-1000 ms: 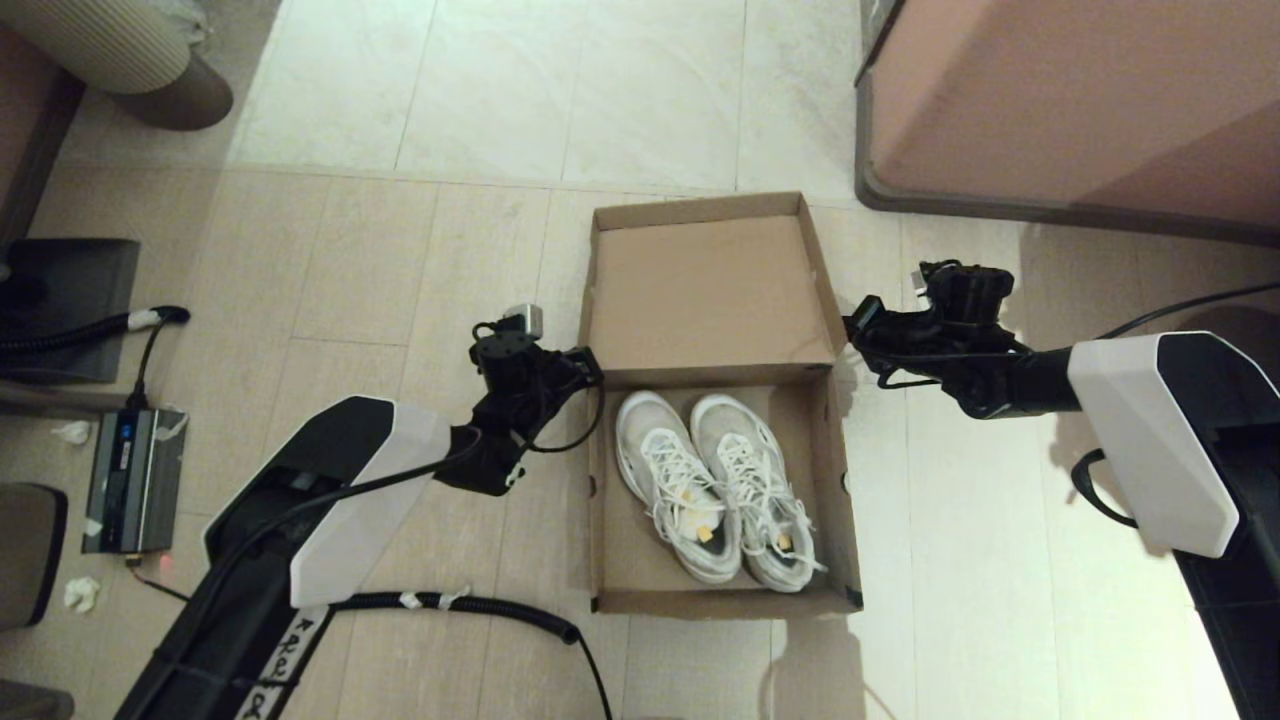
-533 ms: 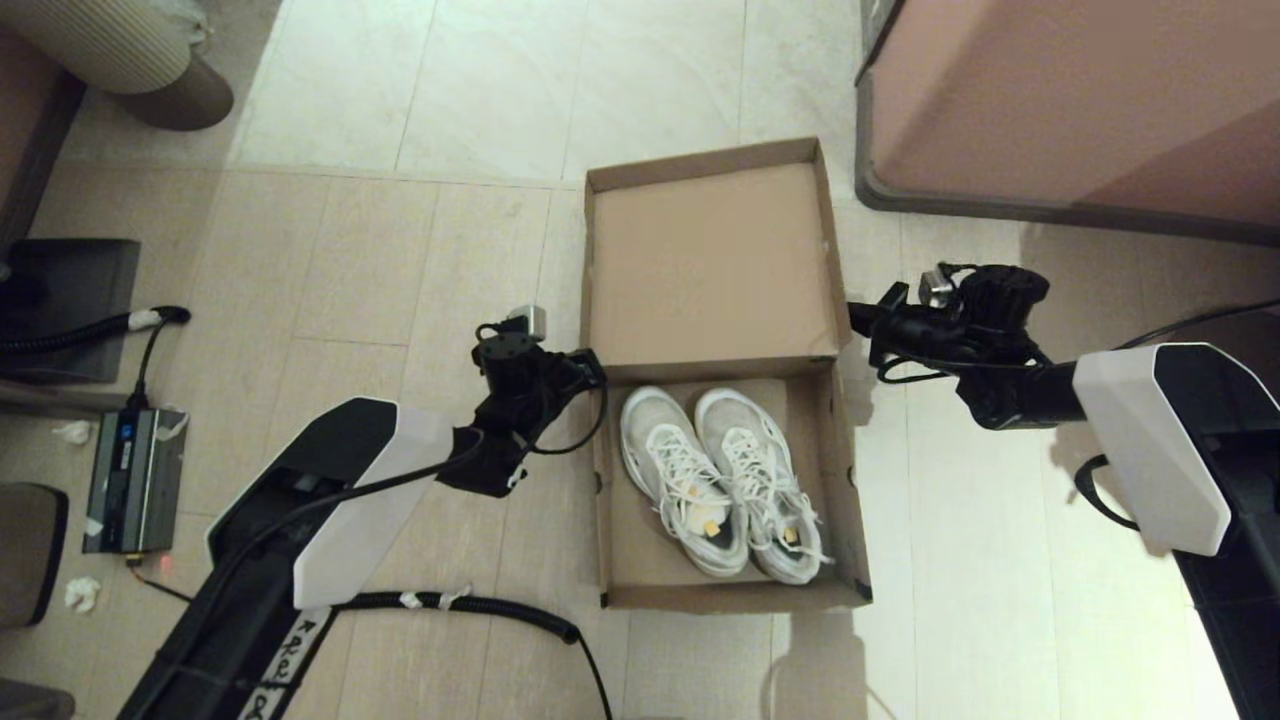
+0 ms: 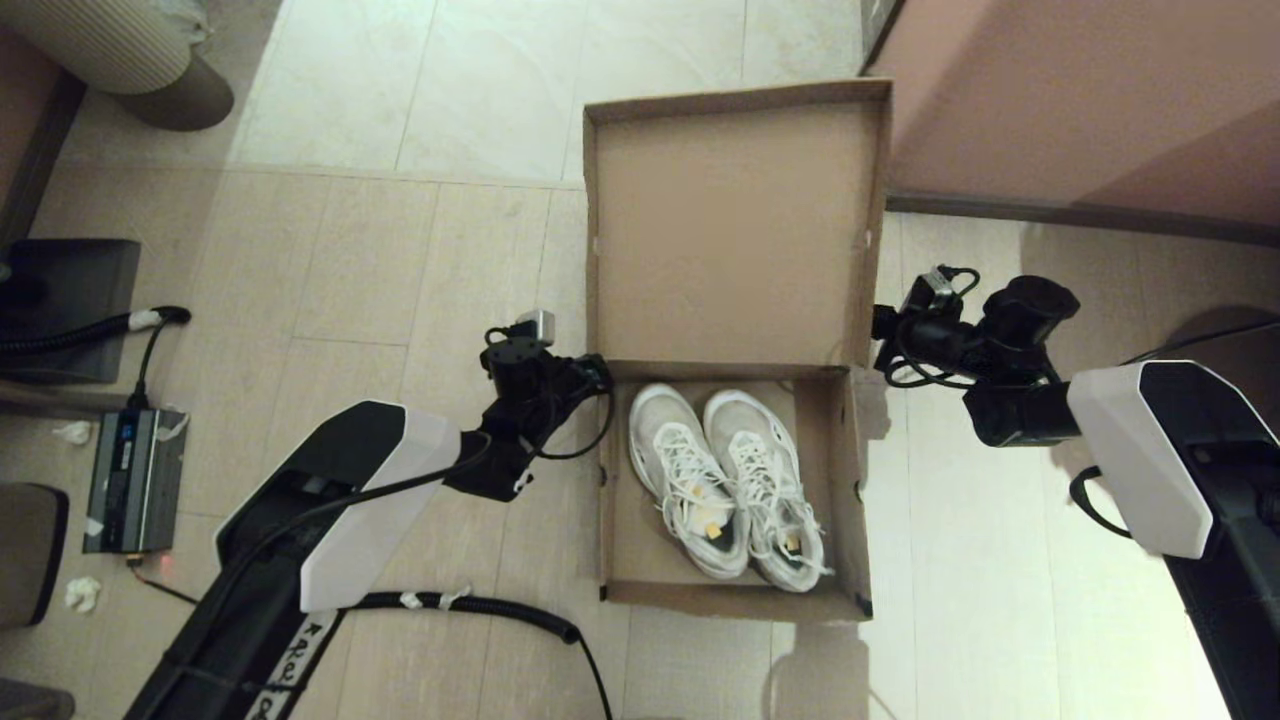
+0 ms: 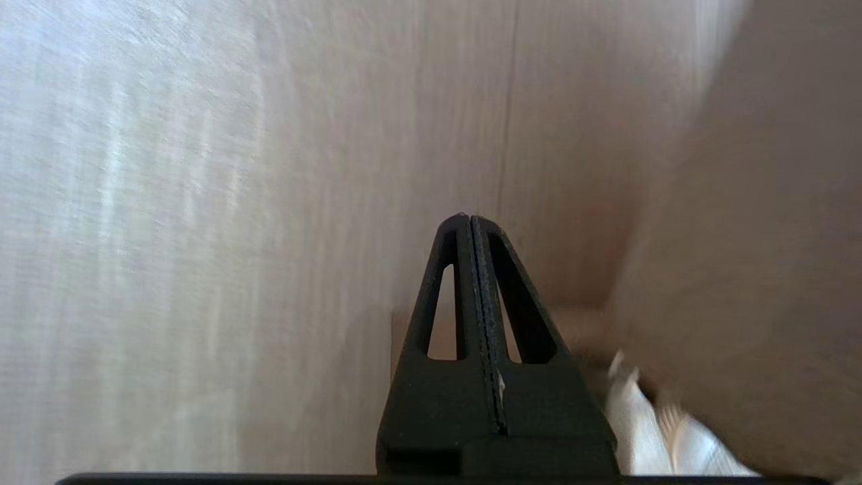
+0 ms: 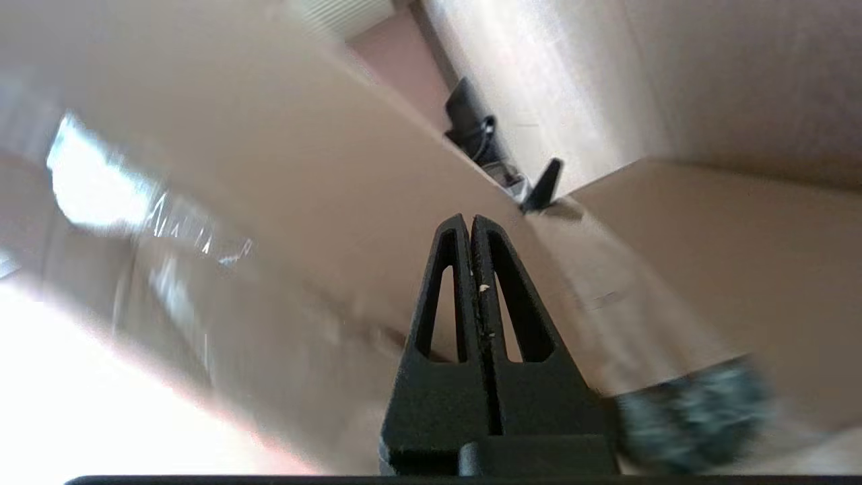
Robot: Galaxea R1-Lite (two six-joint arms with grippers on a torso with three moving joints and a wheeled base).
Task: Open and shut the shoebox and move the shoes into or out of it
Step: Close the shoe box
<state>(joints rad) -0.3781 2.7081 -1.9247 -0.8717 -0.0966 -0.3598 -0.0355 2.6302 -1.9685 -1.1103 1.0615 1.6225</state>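
Shoebox (image 3: 735, 420): placed on the floor tiles (image 3: 400, 250) at the centre of the head view; lid (image 3: 730, 225) swung open and only slightly raised at the 12 o'clock side, inner face turned toward the camera.
Lid top edge: seen just beside the pinkish-brown cabinet (image 3: 1080, 100) at 1 o'clock; contact cannot be judged.
Shoes (image 3: 725, 482): laid side by side inside the box tray, touching each other, toes toward 12 o'clock, white laces and small yellowish tags visible.
Left gripper (image 3: 597, 372): positioned at the 9 o'clock side of the box, at the corner where lid meets tray; fingers pressed together in the left wrist view (image 4: 469, 222), nothing held. Contact with the cardboard cannot be told.
Right gripper (image 3: 880, 325): positioned at the 3 o'clock side of the box, against the lid's side edge; fingers pressed together in the right wrist view (image 5: 469, 222), nothing clamped between them.
Surroundings: black corrugated hose (image 3: 480, 605) laid on the floor at 7 o'clock; grey power unit (image 3: 135, 478) at 9 o'clock, well apart from the box.
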